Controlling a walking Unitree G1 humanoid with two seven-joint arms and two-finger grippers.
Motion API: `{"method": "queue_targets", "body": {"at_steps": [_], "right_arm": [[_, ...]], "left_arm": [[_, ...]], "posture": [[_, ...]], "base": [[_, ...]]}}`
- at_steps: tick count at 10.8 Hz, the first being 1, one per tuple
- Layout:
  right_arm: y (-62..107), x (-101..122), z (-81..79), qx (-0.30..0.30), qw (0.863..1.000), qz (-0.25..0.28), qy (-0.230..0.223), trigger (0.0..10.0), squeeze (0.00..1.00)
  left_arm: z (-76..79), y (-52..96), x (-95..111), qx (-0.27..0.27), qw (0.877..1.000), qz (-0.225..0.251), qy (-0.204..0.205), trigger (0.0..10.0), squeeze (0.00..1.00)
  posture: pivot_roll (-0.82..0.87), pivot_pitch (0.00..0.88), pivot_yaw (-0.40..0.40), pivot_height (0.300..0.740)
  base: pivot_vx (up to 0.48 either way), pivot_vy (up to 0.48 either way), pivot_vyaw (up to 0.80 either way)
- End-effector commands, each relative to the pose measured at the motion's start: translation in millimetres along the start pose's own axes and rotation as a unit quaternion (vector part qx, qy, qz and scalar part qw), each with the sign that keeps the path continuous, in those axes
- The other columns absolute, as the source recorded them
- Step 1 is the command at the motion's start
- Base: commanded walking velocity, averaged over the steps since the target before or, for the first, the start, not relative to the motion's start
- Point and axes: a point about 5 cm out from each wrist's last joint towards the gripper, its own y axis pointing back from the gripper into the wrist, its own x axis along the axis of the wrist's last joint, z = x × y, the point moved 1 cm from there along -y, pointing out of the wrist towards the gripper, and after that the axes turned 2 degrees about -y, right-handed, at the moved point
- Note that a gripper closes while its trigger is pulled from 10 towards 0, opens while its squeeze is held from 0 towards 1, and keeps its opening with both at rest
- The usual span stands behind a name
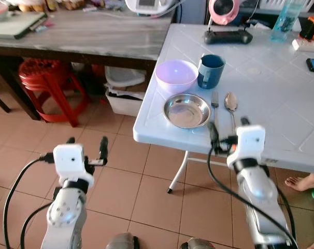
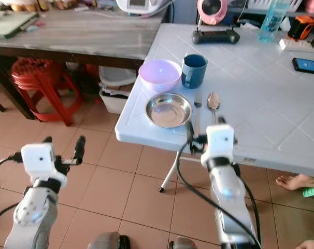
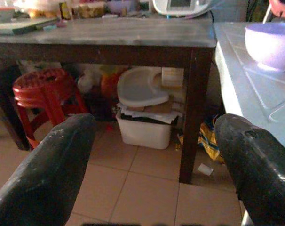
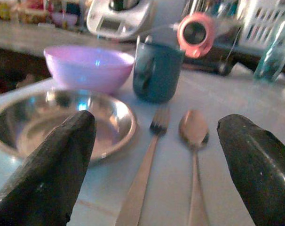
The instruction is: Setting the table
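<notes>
Looking down from my head, my right gripper (image 1: 228,136) hovers wide open and empty at the white table's (image 1: 281,98) near edge; fork (image 1: 215,101) and spoon (image 1: 230,104) lie just ahead, steel plate (image 1: 187,110) beside them. Through my right wrist, pink bowl (image 4: 88,67) and blue mug (image 4: 156,70) stand beyond the plate. My left gripper (image 3: 152,165), open, holding nothing, faces a red stool (image 3: 41,89)

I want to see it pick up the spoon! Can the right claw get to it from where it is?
Probably yes. The right claw is open at the table's near edge, aimed along the spoon. Nothing lies between them; the fork sits close beside it, though.
</notes>
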Motion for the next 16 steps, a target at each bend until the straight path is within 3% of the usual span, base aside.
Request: {"method": "queue_targets", "body": {"at_steps": [1, 5, 8, 10, 13, 14, 16], "right_arm": [[-1.2, -1, 0.6, -0.006, 1.0, -0.001, -0.009, 10.0, 0.0], [-2.8, 0, -5.4, 0.004, 1.0, -0.005, -0.014, 10.0, 0.0], [-3.1, -5, -7.9, 0.003, 1.0, -0.021, 0.016, 10.0, 0.0], [-6.3, -2, -4.1, -0.025, 0.999, -0.018, 0.022, 10.0, 0.0], [-3.9, -2, -12.4, 0.017, 0.999, -0.023, -0.02, 10.0, 0.0], [-1.2, -4, -22.2, 0.05, 0.995, -0.034, -0.078, 10.0, 0.0], [8.0, -5, -36.6, 0.113, 0.986, -0.045, -0.113, 10.0, 0.0]], "left_arm": [[-2.5, 0.6, 2, 0.006, 1.0, 0.004, -0.001, 10.0, 0.0], [1.9, 4.2, 1, -0.002, 1.0, -0.001, 0.001, 10.0, 0.0], [1.8, 4.4, -1, -0.001, 1.0, -0.003, 0.002, 10.0, 0.0], [0.6, 5.4, 2, 0.005, 1.0, 0.007, 0.0, 10.0, 0.0], [0.1, 8.0, 2, 0.001, 1.0, 0.006, 0.001, 10.0, 0.0], [1.3, 11.2, 1, -0.005, 1.0, 0.001, -0.005, 10.0, 0.0], [-2.6, 15.1, -1, -0.009, 1.0, -0.005, -0.012, 10.0, 0.0]], "posture": [[0.02, 0.077, 0.048, 0.74], [0.03, 0.091, 0.037, 0.74], [0.03, 0.098, 0.037, 0.74], [0.03, 0.108, 0.039, 0.74], [0.03, 0.119, 0.036, 0.74], [0.04, 0.122, 0.036, 0.74], [0.04, 0.137, 0.042, 0.74]], "base": [[0.409, 0.0, 0.0], [0.449, 0.0, 0.0], [0.432, 0.0, 0.0], [0.0, 0.0, 0.0], [0.0, 0.0, 0.0], [0.0, 0.0, 0.0], [0.0, 0.0, 0.0]]}}
